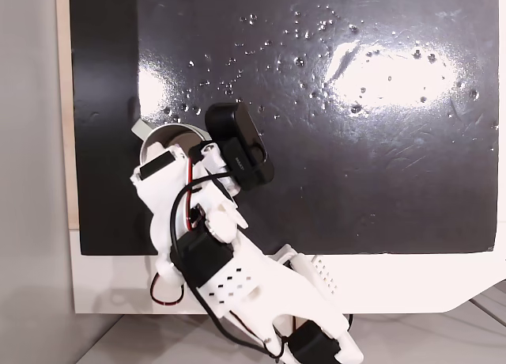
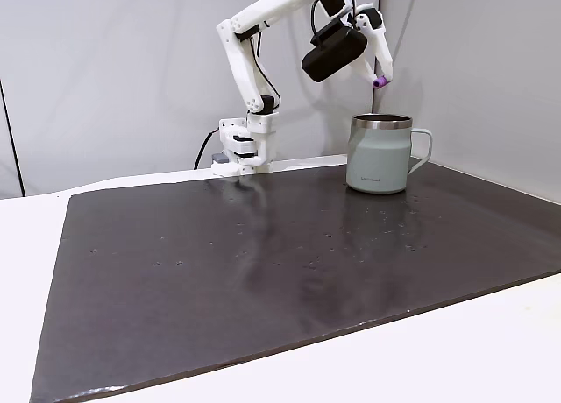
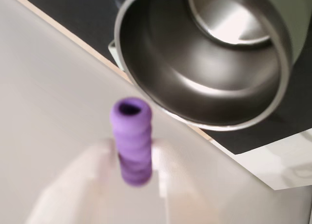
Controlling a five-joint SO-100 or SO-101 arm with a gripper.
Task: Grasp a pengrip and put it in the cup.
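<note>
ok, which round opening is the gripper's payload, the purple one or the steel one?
The small ribbed purple pengrip, pinched in the gripper. The pale grey-green cup with the steel inside stands below on the mat.

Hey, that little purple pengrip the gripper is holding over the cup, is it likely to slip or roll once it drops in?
The pengrip looks ribbed and rubbery, so it probably sits securely in the gripper. It seems tiny and light. As a short tube, it may roll on the smooth, shiny inside of the cup.
</note>
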